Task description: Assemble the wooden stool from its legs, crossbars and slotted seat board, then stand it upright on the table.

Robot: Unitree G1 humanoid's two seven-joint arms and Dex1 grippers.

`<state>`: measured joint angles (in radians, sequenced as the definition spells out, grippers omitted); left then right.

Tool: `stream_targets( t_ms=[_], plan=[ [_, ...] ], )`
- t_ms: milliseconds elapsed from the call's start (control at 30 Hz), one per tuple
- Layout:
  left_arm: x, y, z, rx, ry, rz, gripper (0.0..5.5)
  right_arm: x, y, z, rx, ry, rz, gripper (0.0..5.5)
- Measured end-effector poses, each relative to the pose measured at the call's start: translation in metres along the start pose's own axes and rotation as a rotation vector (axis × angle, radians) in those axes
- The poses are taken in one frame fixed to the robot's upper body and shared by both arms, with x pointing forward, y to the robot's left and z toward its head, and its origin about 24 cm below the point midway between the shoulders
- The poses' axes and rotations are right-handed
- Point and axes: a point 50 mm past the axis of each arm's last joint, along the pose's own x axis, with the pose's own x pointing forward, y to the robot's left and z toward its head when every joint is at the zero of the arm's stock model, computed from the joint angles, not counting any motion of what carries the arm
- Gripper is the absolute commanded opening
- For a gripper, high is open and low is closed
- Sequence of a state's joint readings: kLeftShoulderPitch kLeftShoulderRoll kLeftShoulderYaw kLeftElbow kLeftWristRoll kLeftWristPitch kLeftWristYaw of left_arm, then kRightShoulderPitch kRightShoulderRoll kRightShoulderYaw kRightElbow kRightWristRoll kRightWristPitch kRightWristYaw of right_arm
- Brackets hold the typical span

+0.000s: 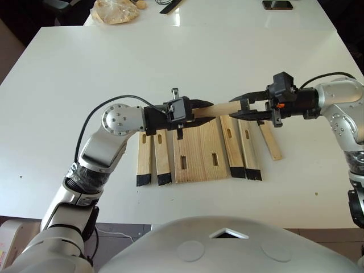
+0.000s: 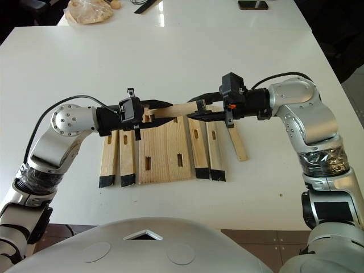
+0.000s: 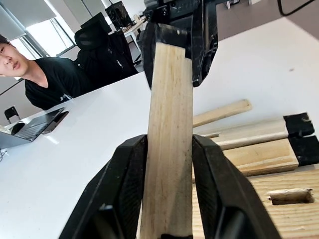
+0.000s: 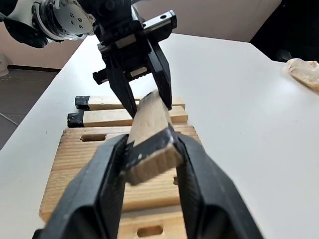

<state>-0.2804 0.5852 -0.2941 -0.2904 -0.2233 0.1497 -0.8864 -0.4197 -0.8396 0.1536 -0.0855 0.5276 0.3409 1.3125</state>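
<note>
A pale wooden bar (image 1: pixel 219 108) hangs level above the slotted seat board (image 1: pixel 199 149), held at both ends. My left gripper (image 1: pixel 208 111) is shut on its left end, the fingers (image 3: pixel 124 189) pressing both sides of the bar (image 3: pixel 169 114). My right gripper (image 1: pixel 233 108) is shut on the right end, clamping the bar's sides. Two black-tipped legs (image 1: pixel 153 162) lie left of the board. Two more legs (image 1: pixel 240 148) lie to its right, and a short crossbar (image 1: pixel 271 141) lies beyond them.
A crumpled plastic bag (image 1: pixel 116 10), a black tool (image 1: pixel 170 5) and a phone (image 1: pixel 277 4) sit at the far edge of the white table (image 1: pixel 74 85). Wide bare table surface lies behind and to both sides of the parts.
</note>
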Motion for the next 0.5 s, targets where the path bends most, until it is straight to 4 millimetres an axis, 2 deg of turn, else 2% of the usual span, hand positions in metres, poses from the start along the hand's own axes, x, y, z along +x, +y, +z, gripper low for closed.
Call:
stream_targets(
  t_ms=[33,100,133,233,267,400,467,500],
  plan=[
    [-0.015,0.01,-0.02,-0.045,0.118,0.122,1.33,-0.017,-0.003,-0.005,0.023,0.074,-0.034,1.07],
    [-0.065,0.019,-0.063,-0.154,0.409,0.307,1.33,-0.055,-0.008,-0.004,0.053,0.182,-0.142,0.81],
    [-0.072,0.018,-0.068,-0.169,0.438,0.322,1.33,-0.059,-0.009,-0.001,0.05,0.185,-0.153,0.64],
    [-0.068,0.01,-0.072,-0.226,0.399,0.314,1.33,-0.053,-0.01,0.006,0.063,0.114,-0.129,0.2],
    [-0.068,0.008,-0.072,-0.278,0.365,0.32,1.33,-0.052,-0.01,0.006,0.075,0.105,-0.13,0.0],
    [-0.05,0.009,-0.032,-0.548,-0.029,0.272,1.33,-0.043,-0.008,0.01,0.121,0.011,-0.107,0.0],
    [-0.048,0.009,-0.02,-0.632,-0.151,0.232,1.78,-0.04,-0.007,0.012,0.145,-0.04,-0.106,0.0],
    [-0.046,0.009,-0.012,-0.683,-0.229,0.204,1.93,-0.037,-0.007,0.014,0.166,-0.074,-0.099,0.21]
  ],
)
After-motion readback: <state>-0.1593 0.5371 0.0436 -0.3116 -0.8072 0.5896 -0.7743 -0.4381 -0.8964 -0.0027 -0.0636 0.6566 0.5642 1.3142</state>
